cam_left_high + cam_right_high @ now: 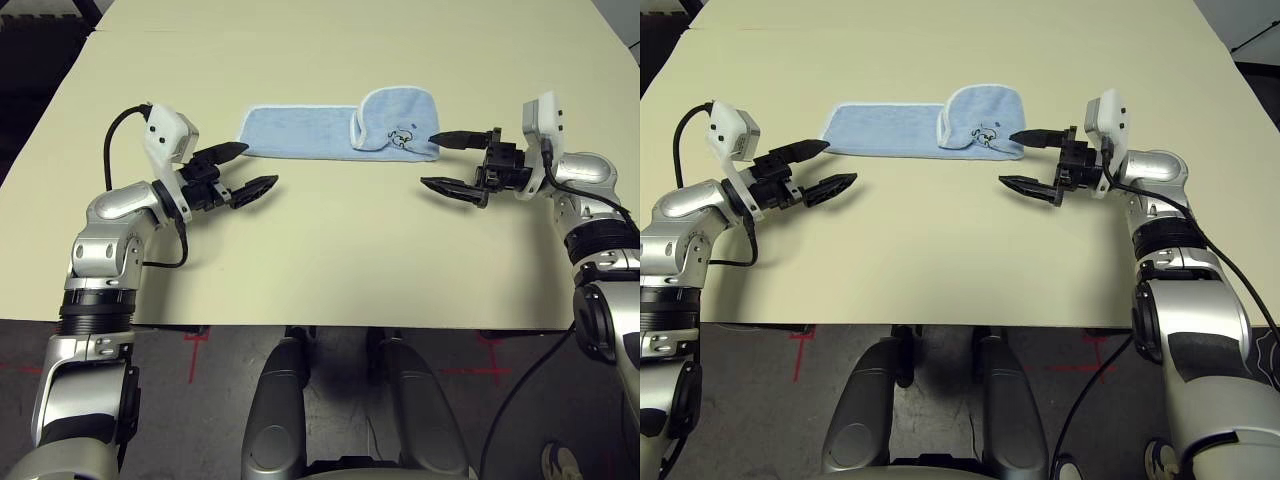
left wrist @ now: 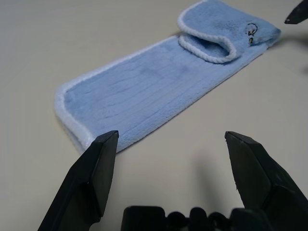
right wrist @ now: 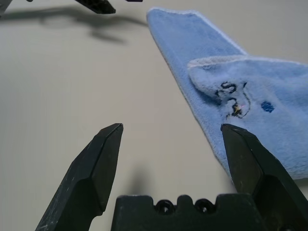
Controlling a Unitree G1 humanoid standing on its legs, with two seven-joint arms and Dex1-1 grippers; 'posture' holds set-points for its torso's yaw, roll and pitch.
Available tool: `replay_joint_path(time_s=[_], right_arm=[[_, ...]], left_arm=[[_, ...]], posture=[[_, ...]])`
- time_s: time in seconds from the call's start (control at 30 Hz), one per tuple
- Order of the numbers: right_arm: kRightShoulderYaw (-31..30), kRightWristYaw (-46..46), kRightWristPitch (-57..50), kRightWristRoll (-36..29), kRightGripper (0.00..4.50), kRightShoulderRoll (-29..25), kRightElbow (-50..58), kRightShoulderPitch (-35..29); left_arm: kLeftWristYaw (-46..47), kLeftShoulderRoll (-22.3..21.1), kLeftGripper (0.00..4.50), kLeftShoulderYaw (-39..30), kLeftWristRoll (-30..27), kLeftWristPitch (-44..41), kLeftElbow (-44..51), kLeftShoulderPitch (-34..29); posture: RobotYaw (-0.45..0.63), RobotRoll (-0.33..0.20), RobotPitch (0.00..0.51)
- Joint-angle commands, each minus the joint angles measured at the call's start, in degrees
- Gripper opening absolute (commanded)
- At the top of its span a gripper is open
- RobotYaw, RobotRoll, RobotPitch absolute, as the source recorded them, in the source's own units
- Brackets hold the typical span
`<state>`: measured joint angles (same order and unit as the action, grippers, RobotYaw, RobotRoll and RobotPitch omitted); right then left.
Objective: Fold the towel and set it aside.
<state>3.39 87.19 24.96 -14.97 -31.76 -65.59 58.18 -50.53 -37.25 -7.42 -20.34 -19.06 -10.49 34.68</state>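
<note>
The towel [image 1: 300, 133] is light blue with white edging and lies as a long strip across the far middle of the table. Its right end [image 1: 398, 120] is folded back over itself, with a small dark printed mark [image 1: 402, 136] showing near that end. My left gripper [image 1: 250, 168] hovers open just off the towel's left end, nothing between its fingers. My right gripper [image 1: 441, 161] stands open at the towel's right end, its far fingertip [image 1: 440, 138] close beside the folded corner. In the left wrist view the towel [image 2: 154, 91] stretches away beyond the open fingers.
The beige table [image 1: 330, 260] is bare in front of the towel and between my arms. Its front edge [image 1: 330, 325] runs just ahead of my body, and dark floor lies beyond the left edge [image 1: 45, 120].
</note>
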Motion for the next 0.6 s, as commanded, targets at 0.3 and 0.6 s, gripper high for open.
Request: replay_joint_path(time_s=[0.3, 0.6], right_arm=[[3.55, 3.66, -0.63, 0.85, 4.42, -4.09, -2.56, 0.10], [4.71, 2.39, -0.26, 1.67, 4.42, -5.37, -2.01, -0.86]], left_arm=[[-1.29, -2.22, 4.50, -1.51, -2.27, -6.71, -1.17, 0.00], [-1.38, -3.40, 4.50, -1.24, -4.84, -20.82, -5.50, 5.31]], posture=[[0.10, 0.000, 0.298], [0.07, 0.000, 0.284]])
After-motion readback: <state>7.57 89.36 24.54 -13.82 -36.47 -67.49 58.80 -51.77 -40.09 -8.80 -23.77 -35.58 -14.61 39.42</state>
